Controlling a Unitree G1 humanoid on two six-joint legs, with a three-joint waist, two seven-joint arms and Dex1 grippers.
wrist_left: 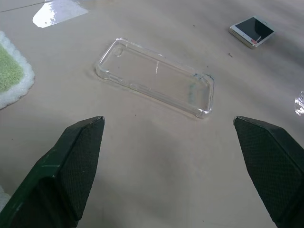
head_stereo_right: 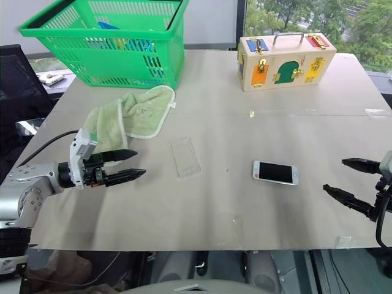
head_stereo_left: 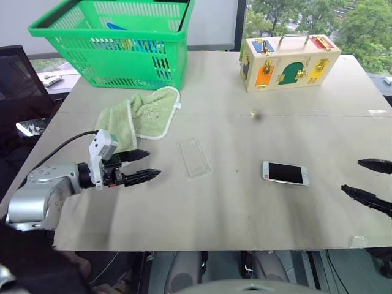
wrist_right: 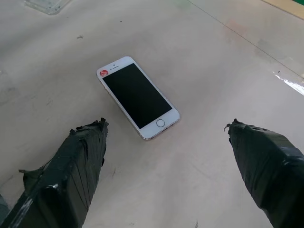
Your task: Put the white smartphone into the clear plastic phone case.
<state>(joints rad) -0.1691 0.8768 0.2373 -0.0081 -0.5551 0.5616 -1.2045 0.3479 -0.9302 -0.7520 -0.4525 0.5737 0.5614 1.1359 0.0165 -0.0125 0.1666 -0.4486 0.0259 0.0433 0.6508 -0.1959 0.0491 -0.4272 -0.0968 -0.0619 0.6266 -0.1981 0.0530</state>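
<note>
The white smartphone (head_stereo_left: 285, 173) lies flat, screen up, on the table right of centre; the right wrist view shows the phone (wrist_right: 138, 97) just ahead of its fingers. The clear plastic phone case (head_stereo_left: 193, 157) lies empty near the middle, hollow side up, and appears as a glossy shell (wrist_left: 155, 78) in the left wrist view. My left gripper (head_stereo_left: 144, 165) hovers open to the left of the case, pointing toward it. My right gripper (head_stereo_left: 367, 179) stands open at the right edge, some way right of the phone. Both hold nothing.
A pale green towel (head_stereo_left: 141, 116) lies behind the left gripper. A green basket (head_stereo_left: 116, 43) stands at the back left, and a wooden latch box (head_stereo_left: 288, 61) at the back right. The table's front edge (head_stereo_left: 214, 250) runs close below both grippers.
</note>
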